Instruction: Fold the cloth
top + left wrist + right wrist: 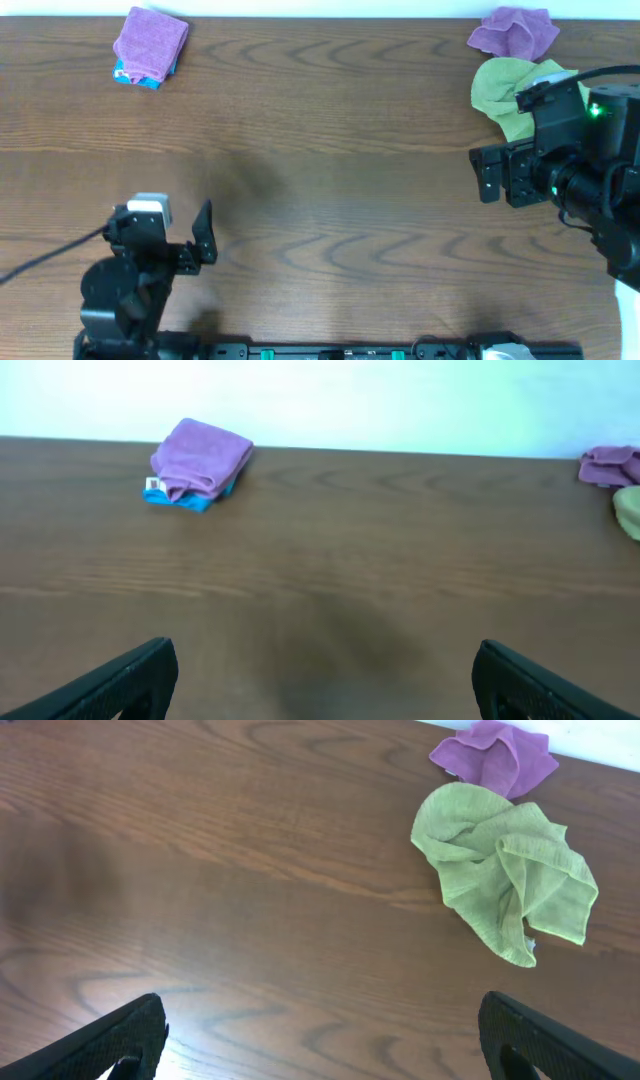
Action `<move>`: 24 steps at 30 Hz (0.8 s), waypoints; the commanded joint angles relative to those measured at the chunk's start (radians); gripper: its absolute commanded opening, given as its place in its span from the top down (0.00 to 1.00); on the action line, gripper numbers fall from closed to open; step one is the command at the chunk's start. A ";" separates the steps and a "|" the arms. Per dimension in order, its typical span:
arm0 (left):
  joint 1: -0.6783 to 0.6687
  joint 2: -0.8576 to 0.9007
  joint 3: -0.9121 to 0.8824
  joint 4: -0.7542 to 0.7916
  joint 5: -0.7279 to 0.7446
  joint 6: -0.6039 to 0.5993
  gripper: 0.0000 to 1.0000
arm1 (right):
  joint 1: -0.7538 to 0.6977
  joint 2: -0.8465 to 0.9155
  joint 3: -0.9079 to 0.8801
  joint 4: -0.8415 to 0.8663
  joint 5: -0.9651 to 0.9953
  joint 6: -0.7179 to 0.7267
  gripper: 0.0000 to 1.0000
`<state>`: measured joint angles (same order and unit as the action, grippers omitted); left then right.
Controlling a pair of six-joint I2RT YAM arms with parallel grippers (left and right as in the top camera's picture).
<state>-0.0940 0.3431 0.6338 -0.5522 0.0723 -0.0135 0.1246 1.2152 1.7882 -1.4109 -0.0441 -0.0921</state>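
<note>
The left gripper [325,665] is holding its two dark fingers [120,680] spread wide, with bare wood of the table [330,570] showing between them. Nothing is lying close in front of it. Far ahead of it and off to its left, near the table's back edge, the cloth [203,455] is resting as a neat folded purple bundle. It is sitting on top of a blue cloth [187,501], whose edge is peeking out along the near side. A small white tag [153,484] is showing at the left end of that pile; I cannot tell which of the two cloths it belongs to. The cloth is well apart from both grippers.

The right gripper [322,1025] is likewise holding its fingers [115,1040] wide apart over open wood, pinching nothing. Ahead of it and to its right, the lime-green towel [500,870] is lying crumpled and loosely spread. Just beyond the towel, right against its far edge, the bunched purple cloth [495,758] is sitting in a heap by the table's back edge. From the left gripper's side, these two are appearing only at the far right of its view.
</note>
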 commanded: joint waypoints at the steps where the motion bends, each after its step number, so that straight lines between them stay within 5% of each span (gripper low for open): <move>1: 0.003 -0.089 -0.083 0.035 -0.002 0.041 0.05 | -0.005 -0.002 -0.002 0.000 0.012 -0.014 0.01; 11: 0.047 -0.270 -0.342 0.196 -0.103 0.081 0.05 | -0.005 -0.002 -0.002 0.000 0.012 -0.014 0.01; 24: 0.121 -0.334 -0.458 0.228 -0.135 0.081 0.05 | -0.005 -0.002 -0.002 0.000 0.012 -0.014 0.01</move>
<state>0.0193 0.0257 0.1940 -0.3325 -0.0380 0.0540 0.1246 1.2156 1.7882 -1.4101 -0.0437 -0.0921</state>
